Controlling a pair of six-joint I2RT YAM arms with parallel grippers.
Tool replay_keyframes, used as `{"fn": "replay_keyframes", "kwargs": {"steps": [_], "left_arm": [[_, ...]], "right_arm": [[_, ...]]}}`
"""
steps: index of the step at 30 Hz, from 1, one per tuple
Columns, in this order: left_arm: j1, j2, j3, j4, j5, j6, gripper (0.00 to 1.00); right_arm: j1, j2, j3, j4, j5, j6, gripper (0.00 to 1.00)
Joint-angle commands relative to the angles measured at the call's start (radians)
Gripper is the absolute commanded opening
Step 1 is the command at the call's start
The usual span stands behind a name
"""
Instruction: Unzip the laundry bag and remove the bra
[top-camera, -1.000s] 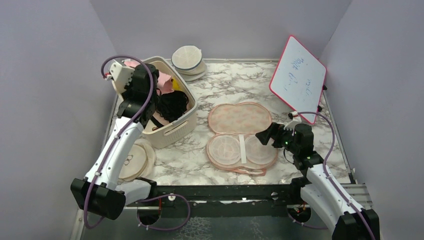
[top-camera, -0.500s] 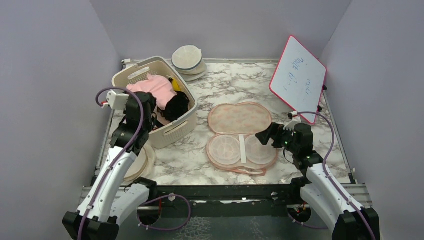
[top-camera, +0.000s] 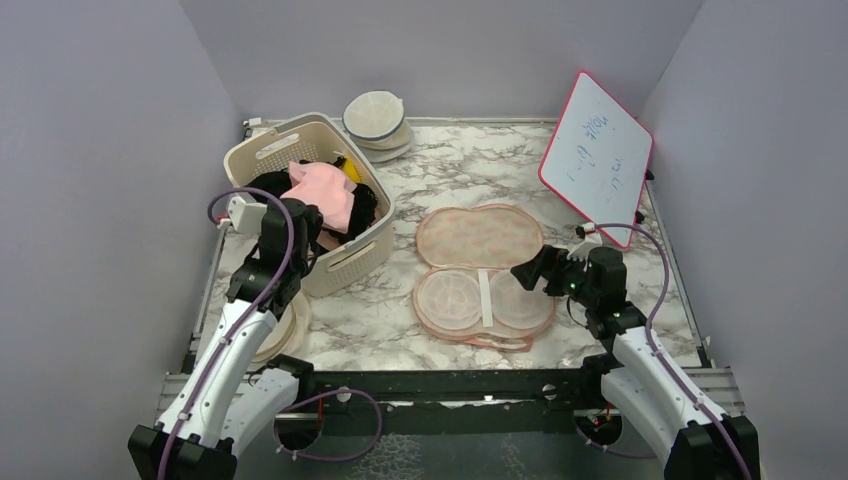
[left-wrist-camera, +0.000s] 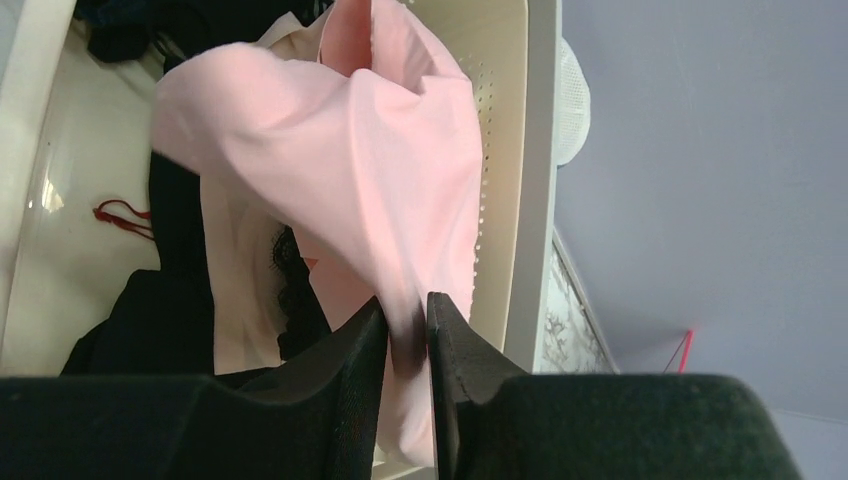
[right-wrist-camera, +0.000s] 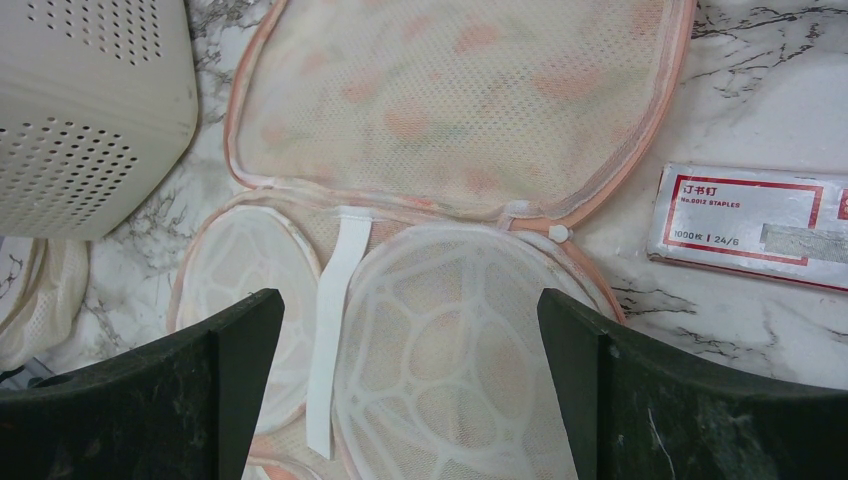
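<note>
Overhead, the bag (top-camera: 483, 275) is lying open on the worktop (top-camera: 390, 320) right of centre, its lid flipped back toward the far wall and its two mesh cups facing up. The bra (top-camera: 325, 192) is lying in the basket (top-camera: 345, 262) at the left, draped over black garments (top-camera: 362, 205) and well apart from the bag. The left arm (top-camera: 245, 310) is reaching to the basket's near rim, with the left jaws sitting at the bra's near edge. The right arm (top-camera: 640, 350) is hovering just beside the bag's right cup, the right jaws pointing at it. A whiteboard (top-camera: 597, 155) is leaning at the far right, and round cases (top-camera: 377, 118) are sitting stacked behind the basket.

From the left wrist, the left jaws are standing narrow, with a fold of the bra (left-wrist-camera: 330, 130) running between them and touching both fingers (left-wrist-camera: 365, 350). The rest of the bra is spreading across the basket (left-wrist-camera: 505, 150), with black garments (left-wrist-camera: 170, 320) beneath it.

From the right wrist, the right jaws are gaping wide and holding nothing, hanging over the bag (right-wrist-camera: 450, 90). A white strap (right-wrist-camera: 335, 300) is running down between the two cups. A staple box (right-wrist-camera: 750, 225) is lying on the worktop (right-wrist-camera: 700, 330) just beside the bag's right edge. A corner of the basket (right-wrist-camera: 90, 110) is showing at the upper left.
</note>
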Motion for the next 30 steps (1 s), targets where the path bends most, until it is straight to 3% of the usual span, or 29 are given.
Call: {"fn": "replay_keyframes", "kwargs": {"steps": [1, 7, 13, 22, 26, 30], "left_arm": [[0.006, 0.002, -0.014, -0.007, 0.054, -0.037, 0.17], [0.006, 0.008, -0.036, -0.006, 0.095, -0.042, 0.21], [0.006, -0.034, -0.026, -0.008, 0.101, 0.025, 0.58], [0.006, -0.131, 0.025, -0.013, 0.141, 0.234, 0.9], [0.006, -0.164, 0.034, -0.01, 0.182, 0.302, 0.99], [0.006, -0.16, 0.053, -0.006, 0.226, 0.363, 0.99]], "right_arm": [[-0.004, -0.006, -0.009, 0.034, 0.001, 0.002, 0.96], [-0.004, -0.009, -0.009, 0.035, 0.001, 0.003, 0.96], [-0.004, -0.006, -0.009, 0.034, 0.0, 0.001, 0.96], [-0.004, -0.005, -0.009, 0.036, -0.002, 0.001, 0.96], [-0.004, 0.001, -0.008, 0.036, -0.002, 0.001, 0.96], [-0.004, 0.006, -0.007, 0.038, 0.0, 0.002, 0.96]]}}
